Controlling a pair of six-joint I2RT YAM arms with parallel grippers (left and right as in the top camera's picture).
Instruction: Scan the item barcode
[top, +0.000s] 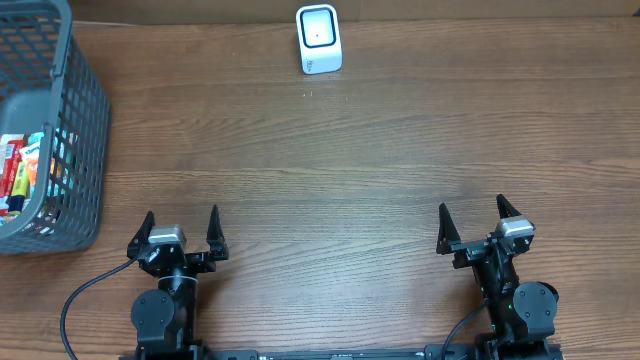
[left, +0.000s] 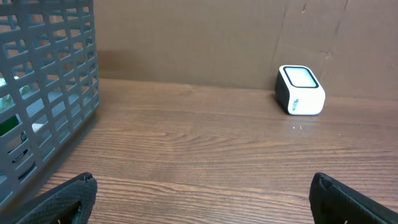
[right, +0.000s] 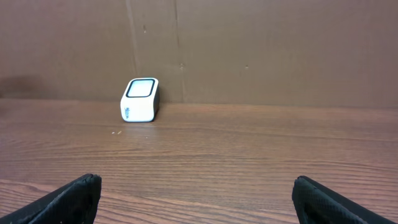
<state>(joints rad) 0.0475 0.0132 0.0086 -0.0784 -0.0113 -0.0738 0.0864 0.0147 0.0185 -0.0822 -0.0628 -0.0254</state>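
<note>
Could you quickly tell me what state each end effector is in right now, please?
Left end effector: open, holding nothing.
Right end effector: open, holding nothing.

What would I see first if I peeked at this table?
Probably the little white scanner at the far edge, bright against the brown table. Then the grey basket on the left side with colourful packets inside, and the left gripper and right gripper standing open at the near edge.

Surface: brown wood-grain desk (top: 350, 180) | far edge, middle: small white scanner (top: 319, 39) | left edge: grey lattice basket (top: 88, 140)
</note>
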